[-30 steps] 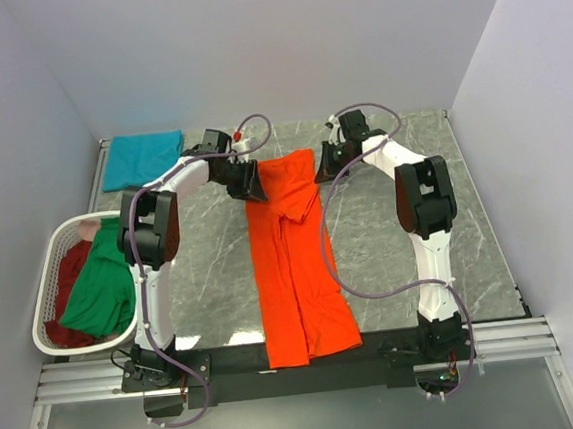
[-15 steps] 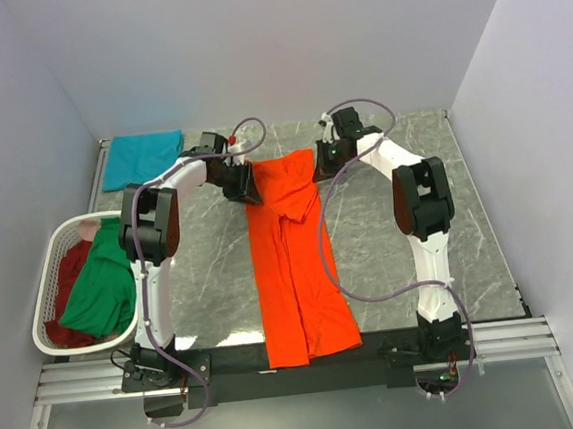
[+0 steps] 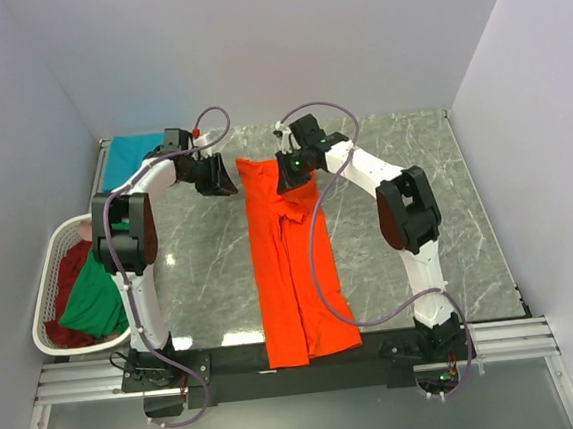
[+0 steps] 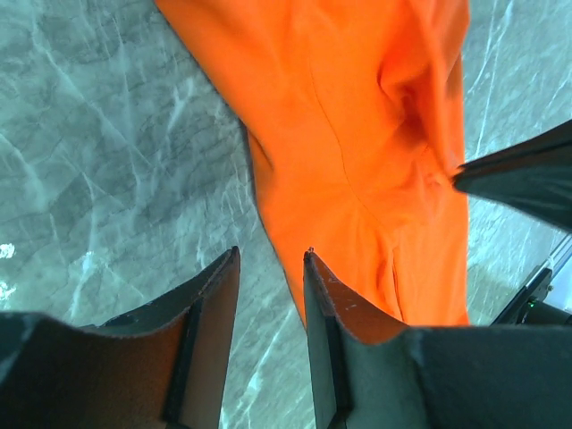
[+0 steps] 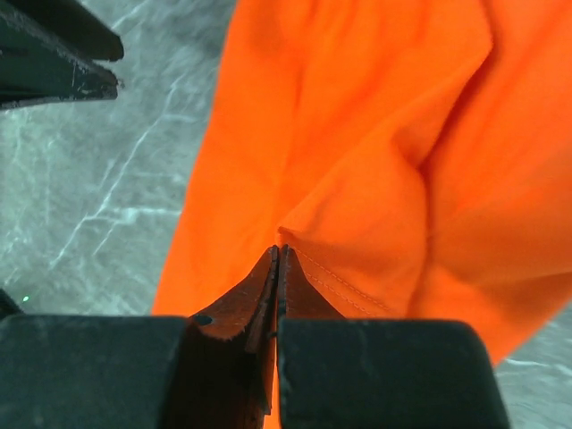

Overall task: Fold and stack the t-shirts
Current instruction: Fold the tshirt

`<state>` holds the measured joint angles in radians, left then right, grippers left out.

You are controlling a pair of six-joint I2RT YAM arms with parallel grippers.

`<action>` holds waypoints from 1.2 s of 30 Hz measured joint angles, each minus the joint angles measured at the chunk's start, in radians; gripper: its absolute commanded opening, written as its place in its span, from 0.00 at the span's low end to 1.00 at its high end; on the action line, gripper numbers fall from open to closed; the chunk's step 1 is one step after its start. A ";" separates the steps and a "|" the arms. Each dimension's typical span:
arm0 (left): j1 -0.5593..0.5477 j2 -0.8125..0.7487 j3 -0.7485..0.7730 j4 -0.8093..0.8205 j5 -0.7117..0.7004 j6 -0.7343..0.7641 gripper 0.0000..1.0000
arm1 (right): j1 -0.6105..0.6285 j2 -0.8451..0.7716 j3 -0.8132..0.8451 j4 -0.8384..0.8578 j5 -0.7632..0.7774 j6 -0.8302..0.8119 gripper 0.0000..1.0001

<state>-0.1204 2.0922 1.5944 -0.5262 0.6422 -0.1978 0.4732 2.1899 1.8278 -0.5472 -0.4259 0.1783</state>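
Bright orange t-shirt [image 3: 288, 275], lengthwise-folded, rumpled

- white slatted laundry basket [image 3: 72, 345]: well left of the left gripper [image 3: 218, 177], nearer the arm bases, at table's left edge
- grey marbled table [image 3: 201, 272]: directly under that gripper
- pale walls [image 3: 272, 45]: behind it and on both sides
- metal rail [image 3: 80, 378]: far on the near side

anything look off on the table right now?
The orange t-shirt lies as a long, slightly skewed strip, its near end hanging off the table onto the black rail. Its far end is bunched where the right tool pinches it. The green t-shirt spills over the basket rim.
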 measured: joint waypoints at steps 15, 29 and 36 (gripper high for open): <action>0.004 -0.053 -0.106 0.053 0.054 -0.011 0.42 | 0.014 0.039 0.013 -0.080 -0.131 -0.012 0.42; -0.176 -0.011 -0.079 0.097 0.060 -0.022 0.31 | -0.233 0.051 0.061 -0.148 -0.251 -0.032 0.27; -0.175 0.108 -0.032 0.040 0.047 -0.039 0.29 | -0.206 0.130 0.063 -0.155 -0.300 -0.008 0.28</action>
<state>-0.2955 2.2002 1.5627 -0.4862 0.6888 -0.2367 0.2672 2.3196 1.8904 -0.7021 -0.7261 0.1703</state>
